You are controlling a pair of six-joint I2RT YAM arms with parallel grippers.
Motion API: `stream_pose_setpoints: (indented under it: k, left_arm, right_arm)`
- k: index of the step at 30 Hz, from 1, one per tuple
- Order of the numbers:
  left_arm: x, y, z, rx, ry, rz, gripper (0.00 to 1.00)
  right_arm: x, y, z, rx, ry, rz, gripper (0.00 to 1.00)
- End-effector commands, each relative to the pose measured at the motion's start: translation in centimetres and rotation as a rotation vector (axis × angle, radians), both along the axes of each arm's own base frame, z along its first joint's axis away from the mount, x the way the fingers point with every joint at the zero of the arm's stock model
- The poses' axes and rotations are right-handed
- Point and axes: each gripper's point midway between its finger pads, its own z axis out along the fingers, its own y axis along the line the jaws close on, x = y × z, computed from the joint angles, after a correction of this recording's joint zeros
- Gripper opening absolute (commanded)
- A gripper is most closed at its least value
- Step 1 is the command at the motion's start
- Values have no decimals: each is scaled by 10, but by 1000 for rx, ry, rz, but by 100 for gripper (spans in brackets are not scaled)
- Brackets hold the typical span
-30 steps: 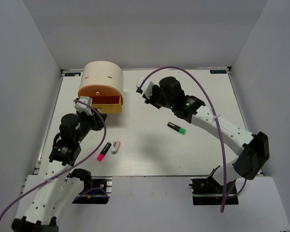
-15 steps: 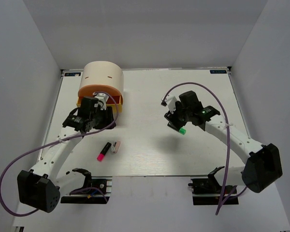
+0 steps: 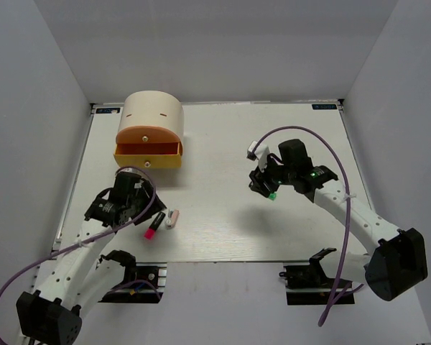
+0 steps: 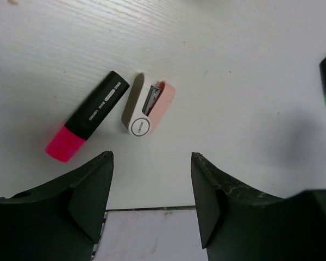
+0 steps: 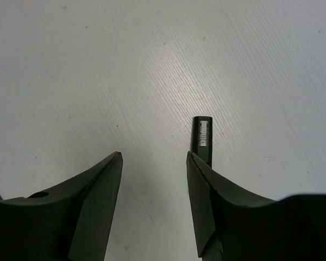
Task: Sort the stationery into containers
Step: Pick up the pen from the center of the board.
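now, the pink-capped highlighter (image 4: 88,132) is seen lying flat on the white table (image 3: 223,237), at about 8 o'clock from the table's middle in the top view. its black end is turned toward 1 o'clock and its pink cap toward 7 o'clock in the left wrist view. the stubby white-pink piece (image 4: 148,110) is laid just beside that black end, at its 3 o'clock; whether the two touch cannot be told.

the left gripper (image 4: 152,160) is held above the table with its fingers spread wide and nothing between them. from the gap, the white-pink piece is found at 12 o'clock and the pink-capped highlighter at 10 o'clock, both apart from the fingertips.

the green-capped highlighter (image 3: 271,195) is placed at about 3 o'clock from the table's middle, well apart from the other two. only its green cap is shown in the top view, the rest being covered by the right gripper (image 5: 154,157). that gripper's fingers are parted too, and nothing is clasped. in the right wrist view the black body is seen at 2 o'clock from the gap, outside it, its near end hidden behind the finger on the 3 o'clock side.

at 10 o'clock on the table the cream box (image 3: 152,108) is stood, with the orange drawer (image 3: 149,134) and, under it, the yellow drawer (image 3: 148,162) projecting toward 6 o'clock. what lies inside them cannot be made out. purple cables (image 3: 330,154) are looped along both arms.
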Motion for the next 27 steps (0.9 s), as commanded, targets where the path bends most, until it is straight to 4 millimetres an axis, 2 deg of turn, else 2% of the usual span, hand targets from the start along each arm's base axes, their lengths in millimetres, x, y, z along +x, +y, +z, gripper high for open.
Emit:
stream_pose_setpoints:
  k: [1, 4, 5, 8, 10, 14, 18, 27]
  left_arm:
    - [-4, 10, -16, -33, 96, 251, 69]
    - [-10, 26, -35, -9, 213, 502, 71]
    - [-17, 30, -39, 7, 250, 549, 68]
    - [-26, 28, -49, -46, 302, 656, 62]
    - [-27, 28, -45, -125, 261, 725, 62]
    - [-29, 40, -41, -172, 187, 835, 64]
    - [-31, 43, -48, -136, 218, 860, 67]
    - [-27, 27, -78, -113, 355, 853, 68]
  right_arm:
    - [-3, 10, 20, 78, -33, 52, 57]
    - [-5, 9, 22, 90, -43, 55, 57]
    - [-6, 10, 24, 96, -49, 58, 57]
    - [-7, 8, 26, 107, -62, 55, 57]
    - [-8, 8, 26, 109, -58, 56, 57]
    - [-9, 10, 28, 124, -59, 70, 57]
    - [-9, 13, 31, 143, -63, 80, 57]
    - [-13, 10, 34, 159, -85, 84, 57]
